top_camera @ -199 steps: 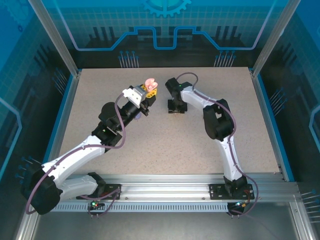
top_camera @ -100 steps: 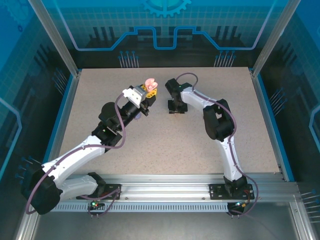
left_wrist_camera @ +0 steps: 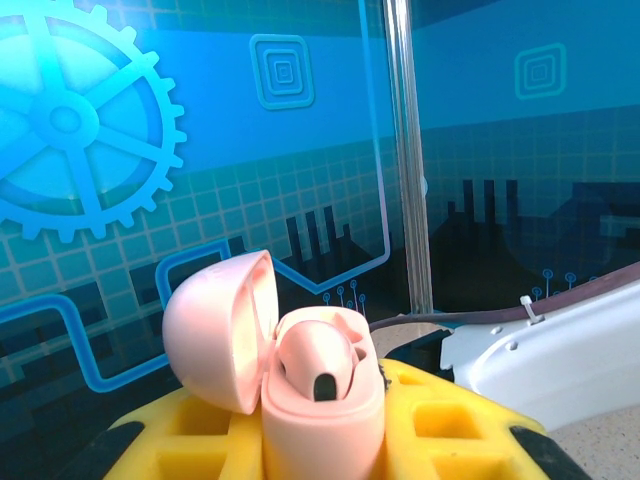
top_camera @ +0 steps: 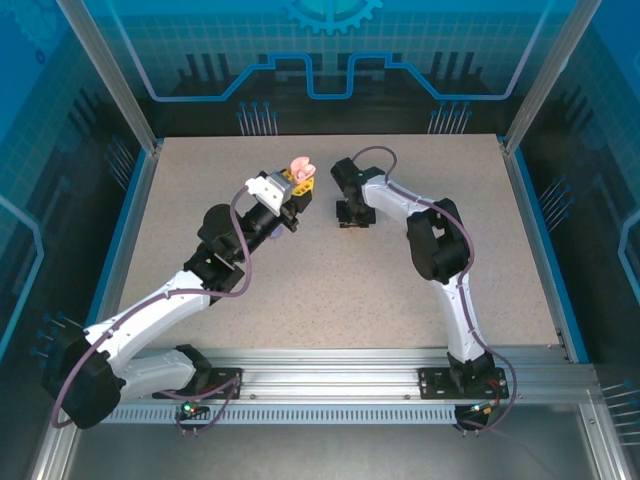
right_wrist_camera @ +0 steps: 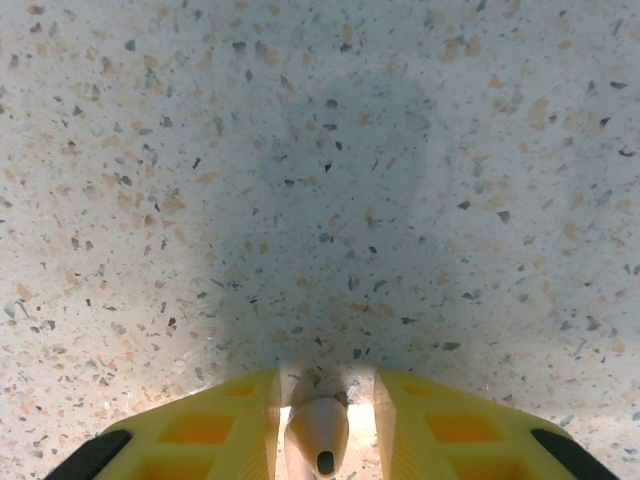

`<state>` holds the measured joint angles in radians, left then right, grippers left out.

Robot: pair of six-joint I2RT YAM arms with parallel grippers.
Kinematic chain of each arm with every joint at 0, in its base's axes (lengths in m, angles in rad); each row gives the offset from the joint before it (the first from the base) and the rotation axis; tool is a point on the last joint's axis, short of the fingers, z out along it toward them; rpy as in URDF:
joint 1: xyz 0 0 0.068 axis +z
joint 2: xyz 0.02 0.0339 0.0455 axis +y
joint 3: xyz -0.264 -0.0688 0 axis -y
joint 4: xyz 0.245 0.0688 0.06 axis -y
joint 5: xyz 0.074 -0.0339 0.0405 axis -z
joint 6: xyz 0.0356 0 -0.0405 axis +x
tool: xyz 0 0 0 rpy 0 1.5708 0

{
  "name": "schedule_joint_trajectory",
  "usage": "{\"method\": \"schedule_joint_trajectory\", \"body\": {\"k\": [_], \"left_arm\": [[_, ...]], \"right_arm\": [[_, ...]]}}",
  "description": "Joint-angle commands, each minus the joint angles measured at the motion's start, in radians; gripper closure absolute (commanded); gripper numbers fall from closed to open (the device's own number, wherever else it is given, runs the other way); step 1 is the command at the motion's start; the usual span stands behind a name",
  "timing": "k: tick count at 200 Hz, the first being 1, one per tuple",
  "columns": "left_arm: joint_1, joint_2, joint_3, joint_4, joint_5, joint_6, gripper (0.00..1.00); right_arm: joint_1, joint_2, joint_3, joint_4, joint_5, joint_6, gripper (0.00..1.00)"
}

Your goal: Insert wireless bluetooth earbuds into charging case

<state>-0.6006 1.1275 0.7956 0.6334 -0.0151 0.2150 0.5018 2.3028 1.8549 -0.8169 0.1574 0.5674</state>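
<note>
Right, top view first: the left tool [top_camera: 298,180] holds the pink charging case [top_camera: 298,165] up off the table [top_camera: 340,300], probably to give the other arm a steady target. Near it, the right tool [top_camera: 350,218] points straight down at the table.

Left wrist now: the left tool [left_wrist_camera: 320,445] is pinching the charging case [left_wrist_camera: 300,385] by its base. The lid is flipped left and the mouth is open for loading.

Right wrist: a pale pink earbud [right_wrist_camera: 318,432] sits between the yellow fingers [right_wrist_camera: 200,440] of the right tool [right_wrist_camera: 327,395], low over the table [right_wrist_camera: 320,150]. There's a sliver of gap on one side, so I cannot tell whether it's pinched.
</note>
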Motion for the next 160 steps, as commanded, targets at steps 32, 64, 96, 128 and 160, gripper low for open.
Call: {"method": "schedule_joint_trajectory", "body": {"k": [32, 64, 96, 128, 160], "left_arm": [[-0.006, 0.002, 0.016, 0.029, -0.014, -0.011, 1.0], [-0.006, 0.001, 0.014, 0.033, -0.013, -0.014, 1.0], [-0.005, 0.003, 0.014, 0.033, -0.016, -0.014, 1.0], [-0.005, 0.005, 0.014, 0.032, -0.015, -0.014, 1.0], [-0.005, 0.006, 0.014, 0.028, -0.016, -0.013, 1.0]], "right_arm": [[0.037, -0.026, -0.052, -0.014, -0.025, 0.005, 0.69], [0.036, -0.02, -0.058, -0.011, -0.026, 0.005, 0.72], [0.038, -0.018, -0.065, -0.007, -0.035, 0.006, 0.81], [0.038, -0.037, -0.082, 0.01, -0.044, 0.012, 0.85], [0.035, -0.085, -0.118, 0.045, -0.058, 0.02, 0.88]]}}
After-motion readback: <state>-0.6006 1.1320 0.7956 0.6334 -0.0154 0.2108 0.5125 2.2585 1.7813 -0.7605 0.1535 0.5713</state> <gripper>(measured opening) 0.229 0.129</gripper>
